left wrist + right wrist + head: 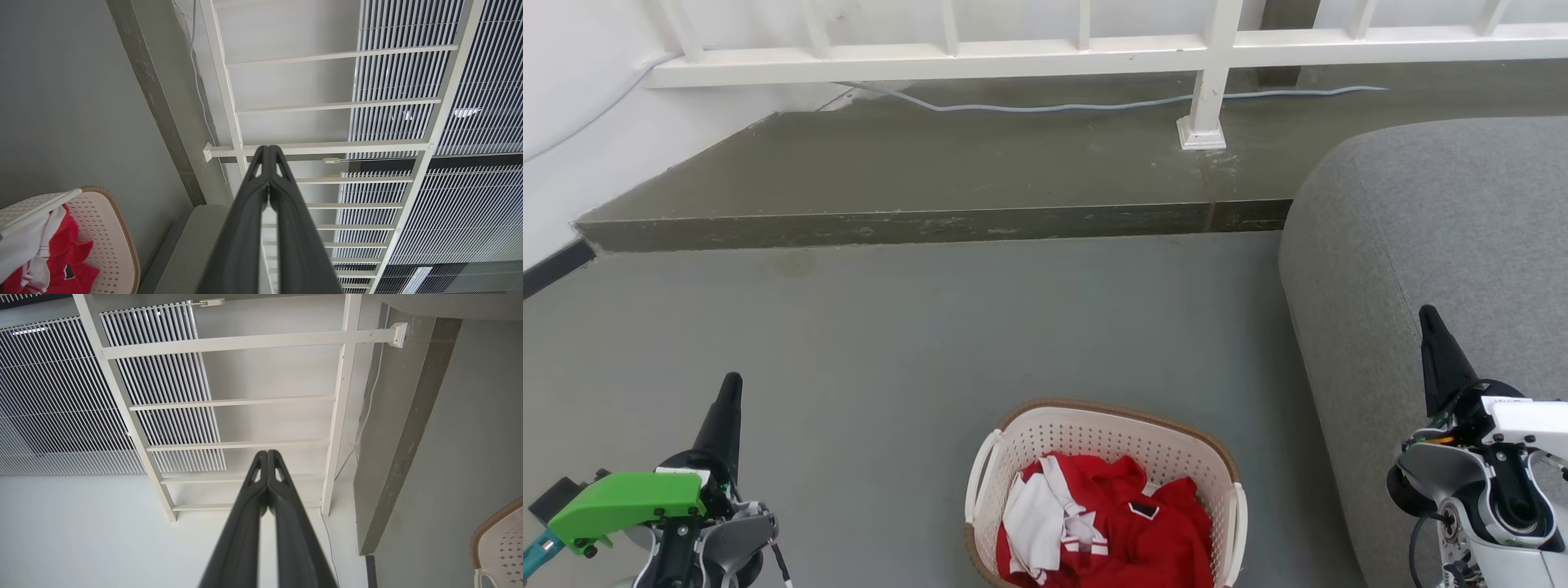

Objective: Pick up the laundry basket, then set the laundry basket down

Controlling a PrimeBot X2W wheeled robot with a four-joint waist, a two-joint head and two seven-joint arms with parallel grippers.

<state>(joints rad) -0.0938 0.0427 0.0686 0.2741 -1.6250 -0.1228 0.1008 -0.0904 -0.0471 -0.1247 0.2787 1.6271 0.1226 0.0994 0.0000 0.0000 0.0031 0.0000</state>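
Note:
The laundry basket stands on the grey floor at the bottom centre of the head view, cream with perforated walls, a brown rim and white loop handles on its left and right sides; red and white clothes lie inside it. My left gripper is at the lower left, well apart from the basket, fingers together and holding nothing. My right gripper is at the lower right in front of the sofa, also shut and empty. The left wrist view catches the basket at its lower left behind my shut left gripper. In the right wrist view, the basket's rim shows beside my shut right gripper.
A grey sofa fills the right side, close to the basket. A raised concrete step runs across the back, with a white railing and a pale cable on it. A white wall closes the left.

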